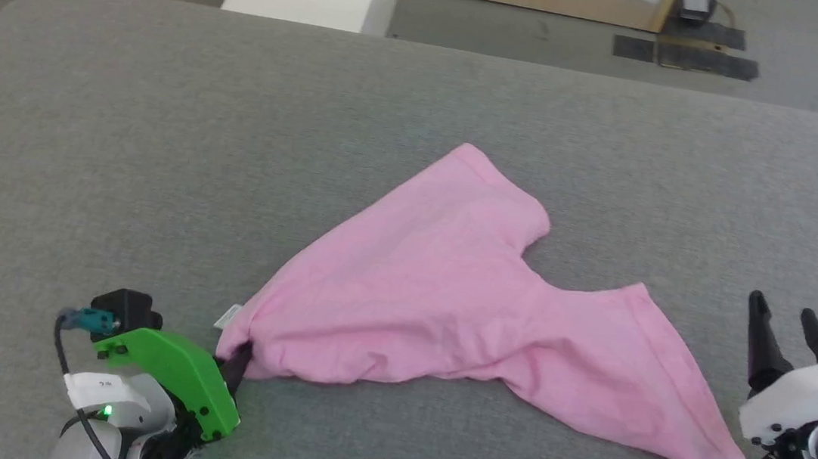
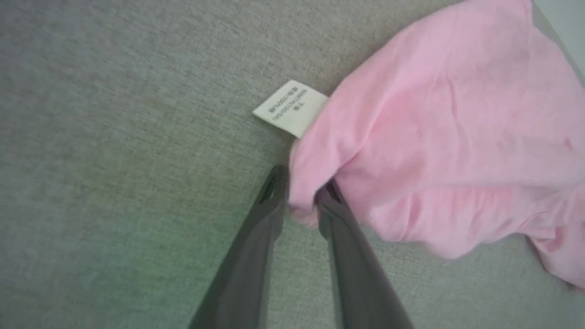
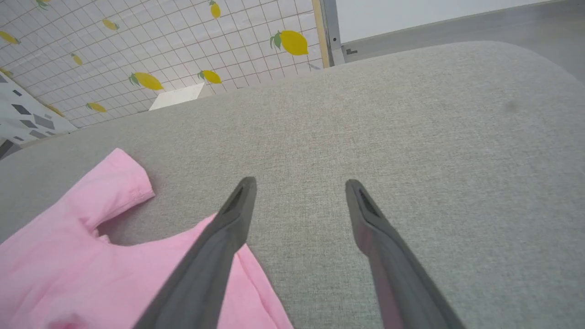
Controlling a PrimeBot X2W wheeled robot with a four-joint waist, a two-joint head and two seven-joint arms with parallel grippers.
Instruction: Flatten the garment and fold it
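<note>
Garment (image 1: 447,302) lies rumpled on grey cushion (image 1: 162,120). Left gripper (image 2: 304,180) pinches its 8 o'clock corner (beside label (image 2: 291,108)). Right gripper (image 1: 783,305) gapes at 4 o'clock. The shallow pinch could slip, bunching the fabric.

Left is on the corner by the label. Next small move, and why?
Probably bring the right gripper left to the near leg corner of the garment and close. The left gripper seems to pinch the bunch beside the label; the right hangs open, off the cloth. Two grips could pull it flat.
</note>
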